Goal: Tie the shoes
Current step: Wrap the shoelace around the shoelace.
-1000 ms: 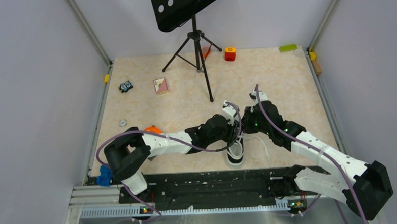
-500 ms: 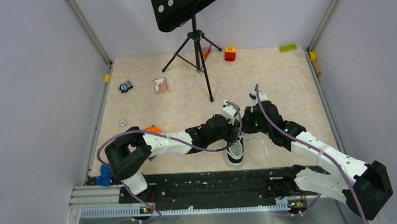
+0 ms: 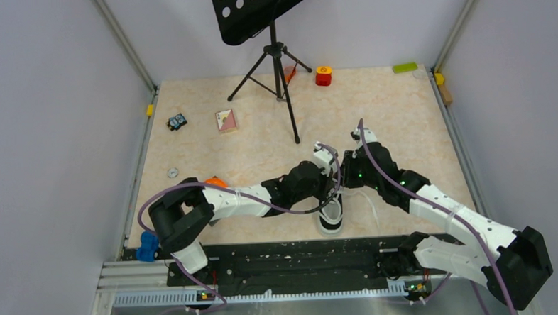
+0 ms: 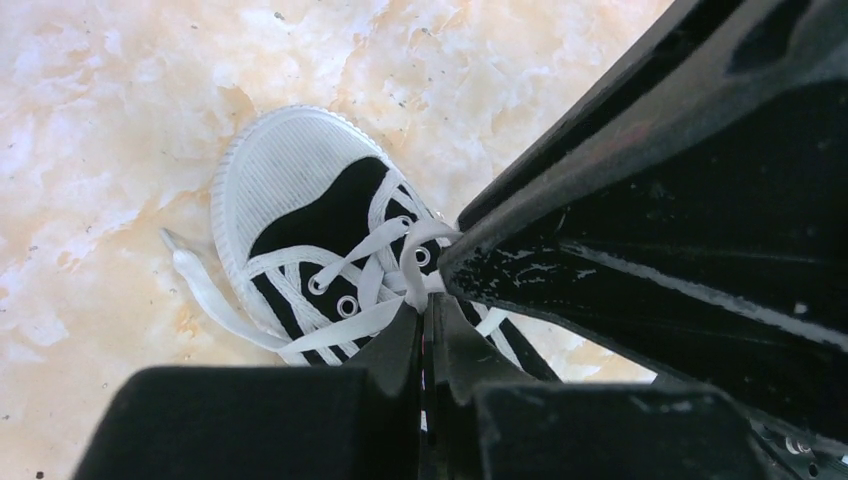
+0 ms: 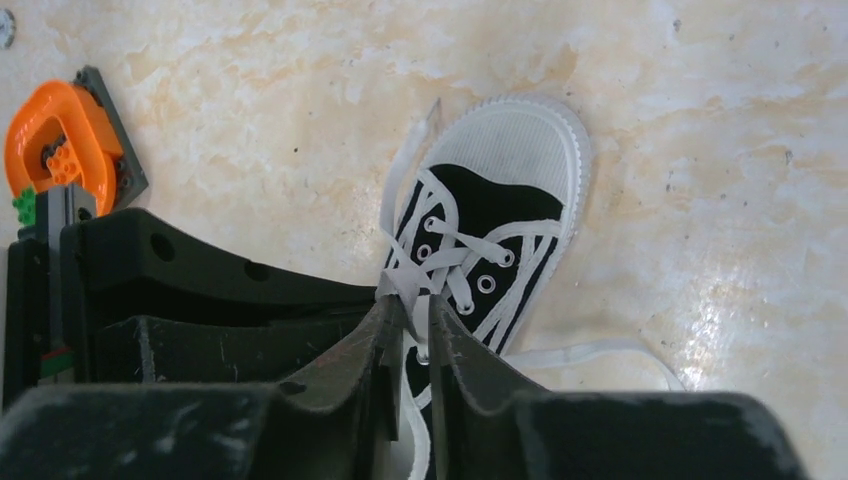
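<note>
The shoe [image 3: 330, 216] is a small black sneaker with a white toe cap [image 4: 275, 170] and white laces, lying near the table's front edge with its toe away from the arm bases. Both grippers meet low over its laced top. My left gripper [image 4: 428, 306] is shut, pinching a loop of white lace [image 4: 415, 250] at its tips. My right gripper [image 5: 415, 306] is shut to a narrow slit on another strand of lace [image 5: 405, 282]. The right gripper's black body [image 4: 660, 200] fills the right of the left wrist view. A loose lace end [image 5: 590, 352] trails on the table.
A black music stand [image 3: 274, 30] on a tripod stands at the back. An orange toy [image 5: 58, 140] lies left of the shoe. A card [image 3: 225, 120], a small toy [image 3: 177, 121], a red block [image 3: 323, 75] and a green piece [image 3: 404, 67] lie farther back.
My left gripper's jaws have closed onto the lace. Both arms have stayed almost where they were over the shoe.
</note>
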Robot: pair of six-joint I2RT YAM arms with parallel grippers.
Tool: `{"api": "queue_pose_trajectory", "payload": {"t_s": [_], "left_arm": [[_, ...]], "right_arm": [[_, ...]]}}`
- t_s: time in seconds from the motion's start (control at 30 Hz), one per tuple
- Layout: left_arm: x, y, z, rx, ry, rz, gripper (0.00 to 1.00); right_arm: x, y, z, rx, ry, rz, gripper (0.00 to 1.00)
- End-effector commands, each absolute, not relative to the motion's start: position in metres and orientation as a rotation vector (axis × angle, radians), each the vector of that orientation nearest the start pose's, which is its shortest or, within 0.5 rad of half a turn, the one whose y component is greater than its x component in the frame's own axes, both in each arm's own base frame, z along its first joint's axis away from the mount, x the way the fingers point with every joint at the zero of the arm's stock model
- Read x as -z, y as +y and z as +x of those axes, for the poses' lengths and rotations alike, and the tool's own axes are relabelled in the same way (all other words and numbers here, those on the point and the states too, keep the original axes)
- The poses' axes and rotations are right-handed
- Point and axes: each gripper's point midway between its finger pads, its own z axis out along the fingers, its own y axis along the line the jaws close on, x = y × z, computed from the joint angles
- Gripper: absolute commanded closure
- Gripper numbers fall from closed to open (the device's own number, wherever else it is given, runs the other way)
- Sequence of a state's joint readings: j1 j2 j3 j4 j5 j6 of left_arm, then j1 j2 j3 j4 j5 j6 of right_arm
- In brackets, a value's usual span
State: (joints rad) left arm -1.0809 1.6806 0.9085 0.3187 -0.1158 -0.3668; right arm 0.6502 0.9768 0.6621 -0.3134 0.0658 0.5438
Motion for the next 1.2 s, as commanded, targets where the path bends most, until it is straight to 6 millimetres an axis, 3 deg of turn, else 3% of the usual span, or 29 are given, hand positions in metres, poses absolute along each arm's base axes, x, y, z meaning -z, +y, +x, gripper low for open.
{"api": "queue_pose_trajectory", "payload": {"t_s": [0.0, 0.1, 0.23, 0.37, 0.73, 0.9, 1.0, 1.17], "left_arm": [[-0.120, -0.421, 0.228, 0.836, 1.933, 0.638, 1.00], [-0.121, -0.419, 0.227, 0.854, 1.916, 0.637, 1.00], [-0.123, -0.422, 0.222, 0.887, 1.895, 0.661, 1.00], [-0.127, -0.423, 0.219, 0.925, 1.864, 0.664, 1.00], [-0.132, -0.422, 0.215, 0.974, 1.804, 0.664, 1.00], [-0.133, -0.423, 0.214, 0.980, 1.800, 0.666, 1.00], [-0.134, -0.423, 0.215, 0.982, 1.797, 0.666, 1.00], [-0.134, -0.423, 0.215, 0.982, 1.799, 0.664, 1.00]], "right_arm": [[-0.172, 0.185, 0.249, -0.561, 2.178, -0.024, 0.67], [-0.183, 0.178, 0.249, -0.534, 2.164, -0.006, 0.49], [-0.199, 0.173, 0.247, -0.520, 2.147, -0.004, 0.47], [-0.202, 0.172, 0.245, -0.537, 2.137, -0.001, 0.54], [-0.179, 0.203, 0.247, -0.647, 2.215, -0.080, 0.57], [-0.168, 0.212, 0.250, -0.663, 2.241, -0.098, 0.63], [-0.164, 0.212, 0.251, -0.656, 2.253, -0.099, 0.69], [-0.163, 0.207, 0.249, -0.635, 2.257, -0.092, 0.89]]}}
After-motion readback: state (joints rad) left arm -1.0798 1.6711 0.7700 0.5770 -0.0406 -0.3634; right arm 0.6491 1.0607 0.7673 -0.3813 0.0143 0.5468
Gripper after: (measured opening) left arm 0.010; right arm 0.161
